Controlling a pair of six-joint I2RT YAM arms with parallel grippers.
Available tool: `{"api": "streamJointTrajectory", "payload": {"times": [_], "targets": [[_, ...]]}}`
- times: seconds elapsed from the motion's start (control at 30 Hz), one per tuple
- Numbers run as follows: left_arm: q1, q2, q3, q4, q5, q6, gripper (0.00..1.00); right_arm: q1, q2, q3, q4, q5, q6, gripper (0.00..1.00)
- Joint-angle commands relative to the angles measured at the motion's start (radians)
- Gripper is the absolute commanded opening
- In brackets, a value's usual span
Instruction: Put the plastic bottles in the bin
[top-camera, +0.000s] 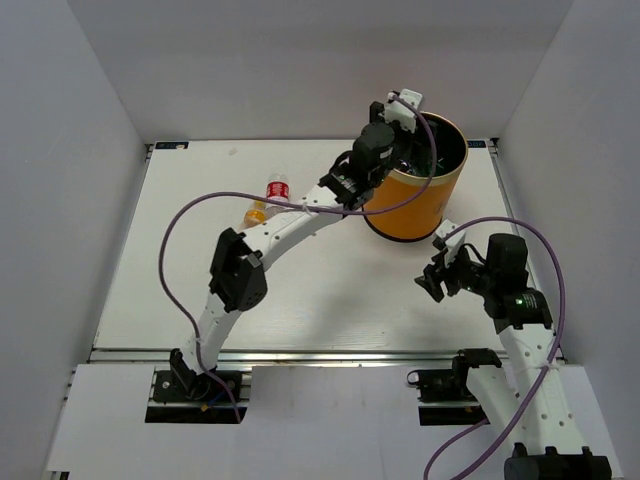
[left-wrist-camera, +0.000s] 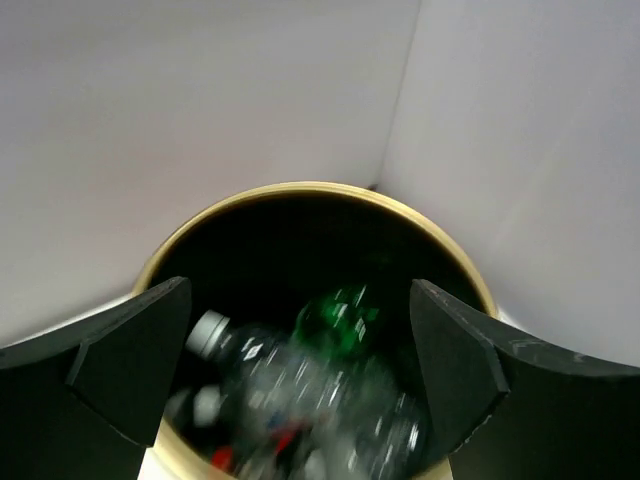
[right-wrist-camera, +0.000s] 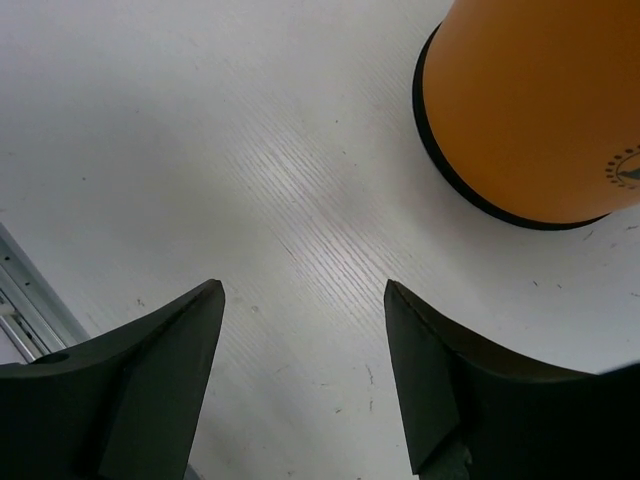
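Inside the bin (top-camera: 430, 205), the plastic bottles (left-wrist-camera: 290, 400) blur together beyond counting; you can pick out one green bottle (left-wrist-camera: 340, 320). Two more lie on the table (top-camera: 200, 170): a red-labelled bottle (top-camera: 277, 187) and a yellow-orange bottle (top-camera: 257, 212) partly hidden by the left arm. The left gripper (left-wrist-camera: 300, 300) is spread empty over the bin, and the right gripper (right-wrist-camera: 300, 295) is spread empty beside it.

No legible text anywhere. Bin (right-wrist-camera: 540, 100): small dark round mark with a dotted rim low on the orange wall, up and right of the right end effector (right-wrist-camera: 300, 340). It is cut by the frame edge and unreadable. Loose bottle (top-camera: 277, 188) on the desk (top-camera: 300, 300), well left of the left end effector (left-wrist-camera: 300, 330): red label, lettering too small. Binned bottles (left-wrist-camera: 300, 400) below the left end effector: blurred, with red and white specks, nothing readable.
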Motion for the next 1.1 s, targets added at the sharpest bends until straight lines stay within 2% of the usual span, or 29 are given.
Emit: {"api": "streamJointTrajectory", "payload": {"times": [0.0,0.07,0.1,0.13,0.17,0.2,0.23,0.27,0.3,0.33,0.37,0.43,0.47,0.5,0.53,0.57,0.6,0.67,0.7,0.8,0.87,0.97,1.07], "targets": [[0.001,-0.350,-0.082,-0.096,-0.035,0.042,1.00,0.016,0.049,0.018,0.039,-0.031,-0.017,0.69],[0.001,-0.491,-0.254,-0.151,-0.083,0.051,1.00,0.059,0.087,0.033,0.061,-0.011,-0.015,0.66],[0.001,-0.567,-0.327,-0.193,-0.132,0.051,1.00,0.106,0.170,0.051,0.062,-0.010,-0.014,0.66],[0.001,-0.725,-0.483,-0.207,-0.169,0.051,1.00,0.129,0.199,0.076,0.065,0.010,0.002,0.65],[0.001,-0.801,-0.560,-0.222,-0.202,0.060,1.00,0.154,0.228,0.091,0.071,0.015,0.009,0.65],[0.001,-0.876,-0.634,-0.262,-0.276,0.061,1.00,0.245,0.283,0.119,0.081,0.045,0.022,0.65],[0.001,-0.942,-0.762,-0.286,-0.316,0.061,1.00,0.280,0.339,0.151,0.102,0.082,0.061,0.65],[0.001,-1.063,-0.820,-0.312,-0.353,0.061,1.00,0.315,0.392,0.172,0.111,0.140,0.077,0.63],[0.001,-1.116,-0.871,-0.338,-0.389,0.061,1.00,0.353,0.423,0.221,0.131,0.167,0.089,0.63],[0.001,-1.162,-0.956,-0.390,-0.467,0.061,1.00,0.463,0.483,0.278,0.136,0.190,0.114,0.63],[0.001,-1.204,-0.990,-0.424,-0.494,0.041,1.00,0.493,0.553,0.309,0.137,0.235,0.143,0.63],[0.001,-1.300,-1.078,-0.467,-0.552,0.009,1.00,0.577,0.626,0.451,0.145,0.263,0.193,0.69],[0.001,-1.320,-1.095,-0.527,-0.552,-0.014,1.00,0.590,0.751,0.491,0.145,0.286,0.247,0.71],[0.001,-1.336,-1.113,-0.550,-0.566,-0.045,1.00,0.604,0.791,0.622,0.147,0.302,0.313,0.71],[0.001,-1.345,-1.139,-0.570,-0.566,-0.062,1.00,0.610,0.878,0.664,0.145,0.319,0.344,0.71],[0.001,-1.356,-1.140,-0.630,-0.566,-0.091,1.00,0.613,0.969,0.714,0.128,0.317,0.377,0.75],[0.001,-1.356,-1.164,-0.656,-0.556,-0.113,1.00,0.621,1.011,0.895,0.115,0.323,0.452,0.90],[0.001,-1.391,-1.189,-0.705,-0.534,-0.156,1.00,0.625,1.174,0.982,0.072,0.325,0.524,0.90],[0.001,-1.412,-1.236,-0.705,-0.523,-0.165,1.00,0.630,1.245,1.102,0.062,0.296,0.551,0.90],[0.001,-1.518,-1.349,-0.612,-0.462,-0.141,1.00,0.645,1.375,1.214,0.062,0.276,0.652,0.90],[0.001,-1.541,-1.350,-0.636,-0.439,-0.128,1.00,0.660,1.420,1.309,0.094,0.313,0.694,0.90],[0.001,-1.563,-1.350,-0.647,-0.469,-0.128,1.00,0.696,1.532,1.405,0.127,0.494,0.767,0.90],[0.001,-1.590,-1.377,-0.656,-0.502,-0.128,1.00,0.713,1.591,1.435,0.186,0.550,0.807,0.90]]}}
